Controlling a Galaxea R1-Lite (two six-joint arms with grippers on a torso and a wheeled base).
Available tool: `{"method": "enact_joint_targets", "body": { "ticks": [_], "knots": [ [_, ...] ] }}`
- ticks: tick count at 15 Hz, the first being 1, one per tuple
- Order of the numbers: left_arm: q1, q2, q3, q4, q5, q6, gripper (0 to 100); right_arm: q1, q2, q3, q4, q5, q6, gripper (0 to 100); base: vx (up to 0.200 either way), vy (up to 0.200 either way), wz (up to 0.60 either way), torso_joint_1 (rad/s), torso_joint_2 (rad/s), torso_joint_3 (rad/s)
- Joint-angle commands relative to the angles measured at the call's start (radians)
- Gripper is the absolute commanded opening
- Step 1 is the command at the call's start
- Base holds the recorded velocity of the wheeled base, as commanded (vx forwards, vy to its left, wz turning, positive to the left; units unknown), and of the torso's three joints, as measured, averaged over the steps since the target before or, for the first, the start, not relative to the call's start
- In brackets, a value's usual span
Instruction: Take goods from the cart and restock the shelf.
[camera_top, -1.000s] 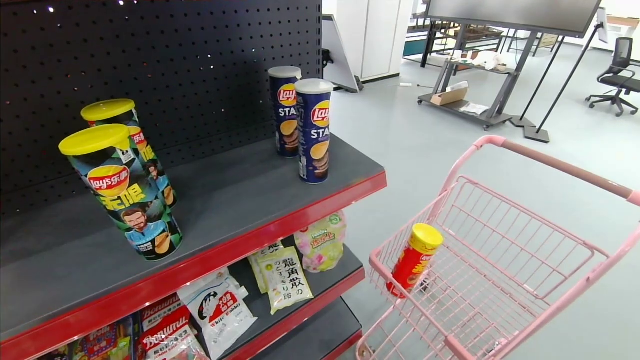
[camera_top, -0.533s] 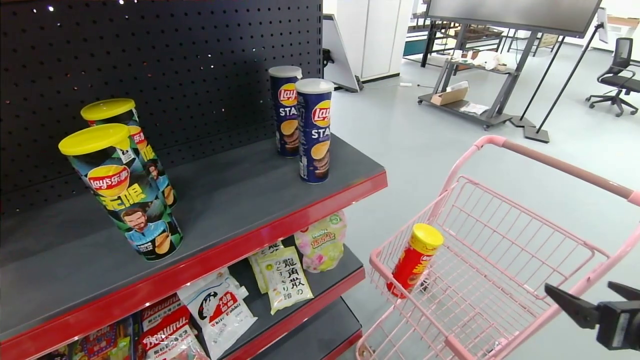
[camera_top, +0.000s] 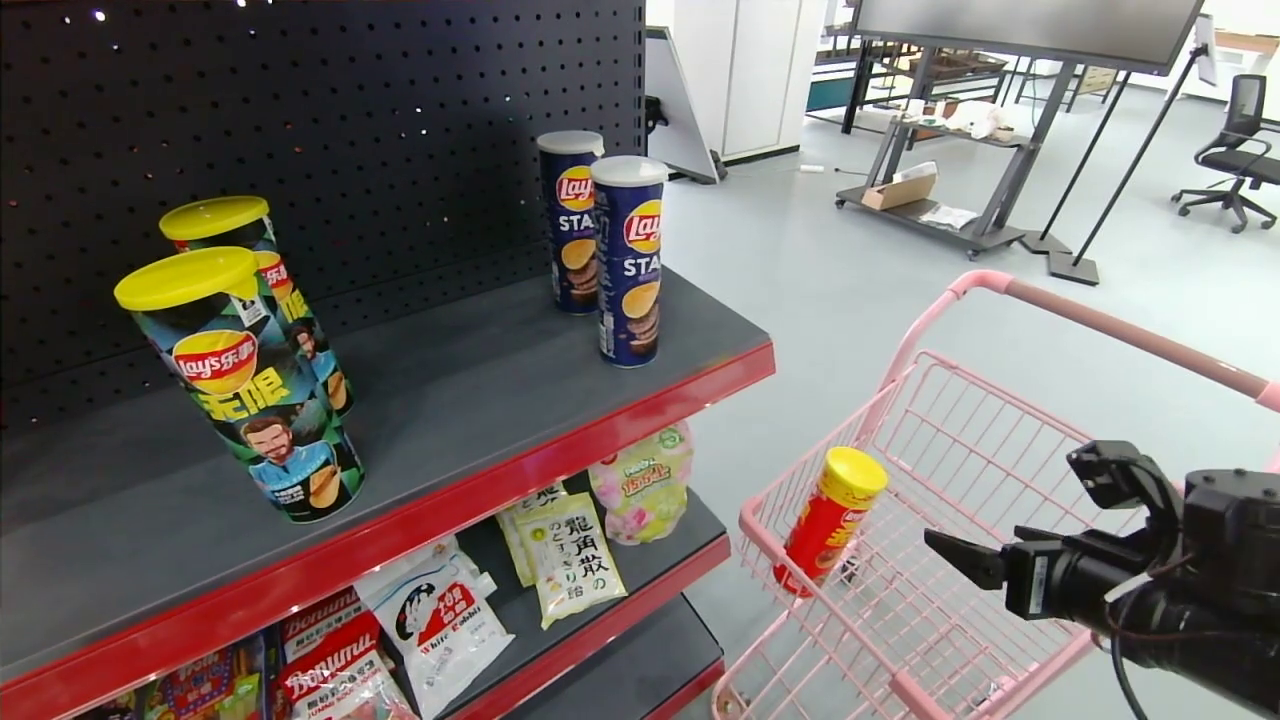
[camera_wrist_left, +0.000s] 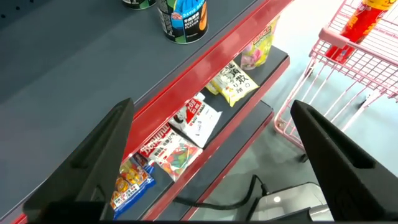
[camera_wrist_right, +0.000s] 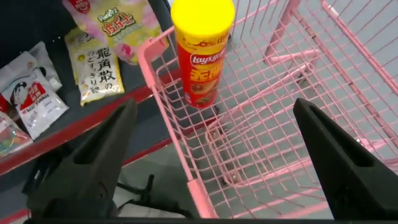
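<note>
Our right claw (camera_top: 1000, 500) hangs over the pink cart (camera_top: 1003, 290), its two fingers spread wide and holding nothing. Ahead of its fingertips, and apart from them, the red can (camera_top: 828, 525) stands in the cart's corner nearest the shelf (camera_top: 470, 400). Its long axis runs close to upright with a slight tilt. The yellow lid (camera_top: 853, 474) is uppermost and sits nearer the claw than the base, which rests low against the wire wall. In the right wrist view the red can (camera_wrist_right: 202, 62) lies beyond the claw (camera_wrist_right: 214, 102), roughly midway between the lines of its fingers (camera_wrist_right: 93, 168), with the lid end turned toward the claw.

Our left claw (camera_wrist_left: 211, 106) is also spread wide and empty. It hangs off the shelf's red front edge (camera_wrist_left: 205, 62), with snack bags (camera_wrist_left: 199, 121) on the lower shelf (camera_wrist_left: 261, 93) beyond its fingertips. Farther from it we see the cart (camera_wrist_left: 339, 68) and the lower part of the red can (camera_wrist_left: 367, 15).

On the top shelf, well away from the right claw, two yellow-lidded cans (camera_top: 245, 390) and two blue cans (camera_top: 627, 260) stand upright, each pair with one just behind the other.
</note>
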Motion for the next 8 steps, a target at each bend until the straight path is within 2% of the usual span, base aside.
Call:
{"method": "enact_joint_targets", "body": {
  "ticks": [1,2,3,8],
  "knots": [
    [0.001,0.009,0.002,0.001,0.001,0.0,100,-0.002,0.332,0.023,-0.31,0.033,0.006,100,0.0,0.0,0.0,0.0,0.0,0.0],
    [0.0,0.015,0.0,-0.001,0.001,0.0,100,-0.016,0.433,0.033,-0.484,0.084,-0.008,100,0.0,0.0,0.0,0.0,0.0,0.0],
    [0.001,0.017,0.0,-0.001,0.001,0.0,100,-0.016,0.471,0.041,-0.529,0.108,-0.015,100,0.0,0.0,0.0,0.0,0.0,0.0],
    [0.001,0.017,-0.003,-0.001,0.006,0.0,100,-0.005,0.551,-0.016,-0.529,0.131,-0.043,100,0.0,0.0,0.0,0.0,0.0,0.0]
  ]
}}
